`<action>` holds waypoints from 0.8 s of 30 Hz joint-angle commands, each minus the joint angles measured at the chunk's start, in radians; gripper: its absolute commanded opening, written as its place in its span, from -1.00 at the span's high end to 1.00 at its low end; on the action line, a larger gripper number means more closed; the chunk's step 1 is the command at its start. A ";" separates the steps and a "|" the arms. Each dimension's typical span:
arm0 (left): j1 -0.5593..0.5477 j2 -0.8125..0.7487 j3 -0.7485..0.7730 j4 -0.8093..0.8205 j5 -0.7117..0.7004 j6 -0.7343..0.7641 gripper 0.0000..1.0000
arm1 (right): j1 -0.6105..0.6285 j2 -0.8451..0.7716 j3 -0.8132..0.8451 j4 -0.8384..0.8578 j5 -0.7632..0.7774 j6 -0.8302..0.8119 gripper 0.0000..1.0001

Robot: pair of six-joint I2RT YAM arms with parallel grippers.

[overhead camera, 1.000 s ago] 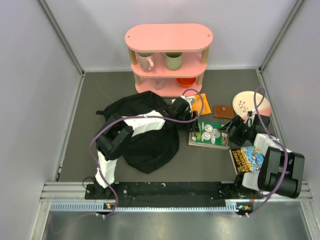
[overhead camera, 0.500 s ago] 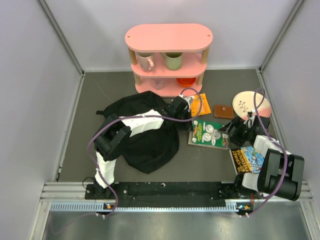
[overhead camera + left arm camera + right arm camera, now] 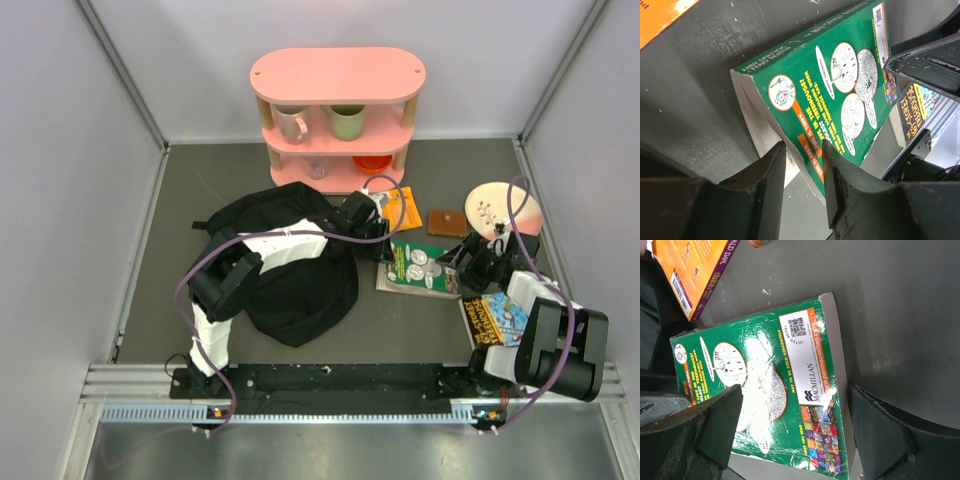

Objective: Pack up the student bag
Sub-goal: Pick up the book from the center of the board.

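**While nothing shows as packed: two grippers at one green book**

As the top view shows it, the student bag lies slumped and wrinkled on the bench, left of centre and just in front of the pink shelf. Its opening cannot be made out, and no item is seen inside it. The task is judged to be at an early stage. The green book, the orange book, the brown wallet and a yellow-and-blue book all lie outside the bag, to its right.

The left arm reaches across the bag. The left gripper has its fingers narrowly parted on either side of the left edge of the green book, and no pinch on the book is evident. The right gripper is spread wide, one finger on either side of the book's far end, and holds nothing.

Only the top view gives the bag, the shelf and the layout of the loose items. Both wrist views show the book's pale page block. Both also show the publisher's label and code square on the cover, and the right wrist view alone shows the orange book's purple spine.
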 commanded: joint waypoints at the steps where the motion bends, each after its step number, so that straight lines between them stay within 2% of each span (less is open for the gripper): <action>1: -0.027 -0.040 0.032 0.152 0.116 -0.044 0.20 | 0.032 0.002 -0.023 -0.012 -0.102 0.032 -0.68; 3: -0.027 -0.046 0.026 0.163 0.116 -0.053 0.26 | 0.036 0.002 -0.023 -0.012 -0.101 0.034 -0.68; 7: -0.027 -0.055 0.016 0.153 0.087 -0.049 1.00 | 0.036 0.002 -0.023 -0.012 -0.090 0.034 -0.68; 14: -0.029 -0.081 0.027 0.089 0.044 0.007 1.00 | 0.037 -0.010 -0.022 -0.010 -0.104 0.029 -0.73; 22: -0.027 -0.293 -0.002 0.023 0.012 0.215 1.00 | 0.037 -0.133 -0.026 0.011 -0.075 0.029 -0.97; 24: -0.027 -0.346 -0.007 0.006 0.015 0.250 1.00 | 0.037 -0.174 -0.036 0.051 -0.085 0.041 -0.98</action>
